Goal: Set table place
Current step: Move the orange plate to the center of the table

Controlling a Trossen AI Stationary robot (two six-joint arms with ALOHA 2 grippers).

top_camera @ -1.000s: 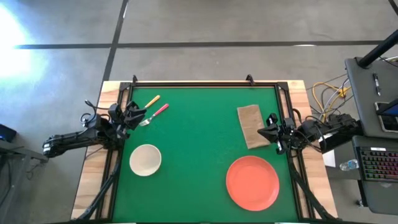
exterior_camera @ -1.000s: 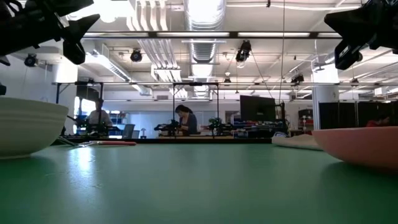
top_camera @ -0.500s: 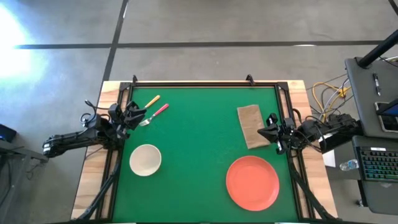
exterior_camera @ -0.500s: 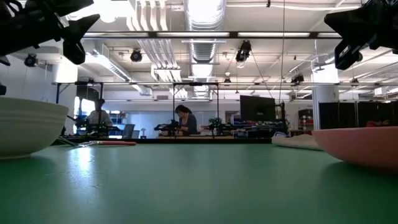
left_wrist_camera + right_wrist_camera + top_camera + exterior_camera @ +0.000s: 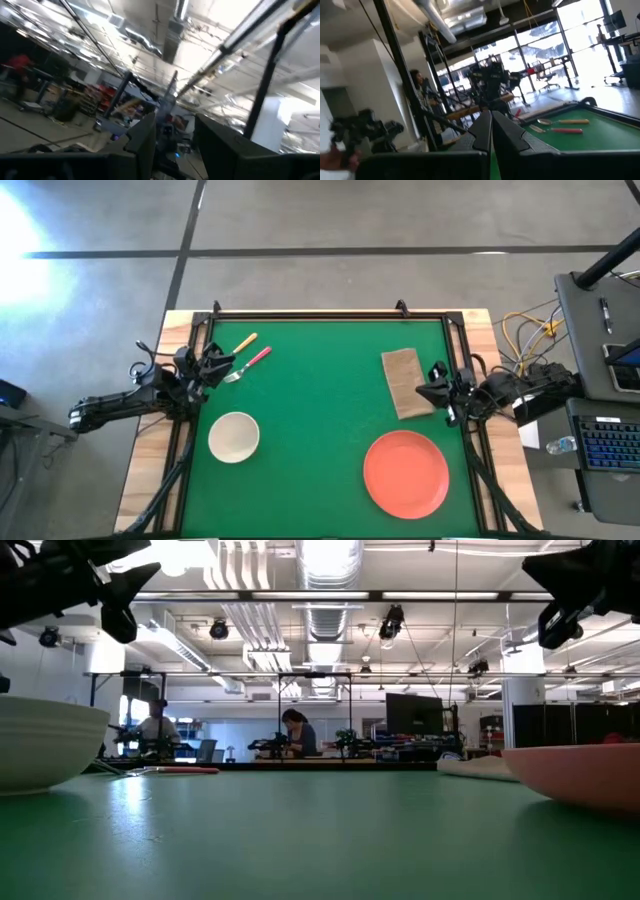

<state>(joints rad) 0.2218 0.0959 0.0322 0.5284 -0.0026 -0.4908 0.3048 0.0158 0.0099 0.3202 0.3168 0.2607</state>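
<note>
On the green table (image 5: 320, 430), the cream bowl (image 5: 234, 436) stands at the near left and the orange-red plate (image 5: 405, 473) at the near right. The brown napkin (image 5: 404, 382) lies flat at the right. The yellow-handled spoon (image 5: 243, 343) and pink-handled fork (image 5: 250, 363) lie at the far left. My left gripper (image 5: 220, 366) hovers open by the table's left edge, beside the fork's tines. My right gripper (image 5: 428, 390) hovers shut above the napkin's right edge. In the low view both grippers (image 5: 110, 600) (image 5: 560, 615) hang well above the table.
A black frame (image 5: 320, 316) runs around the green top, with light wooden edges (image 5: 150, 470) outside it. Cables and a desk with a keyboard (image 5: 610, 445) stand beyond the right edge. People sit at benches (image 5: 295, 735) far behind the table. The green middle (image 5: 320, 400) bears nothing.
</note>
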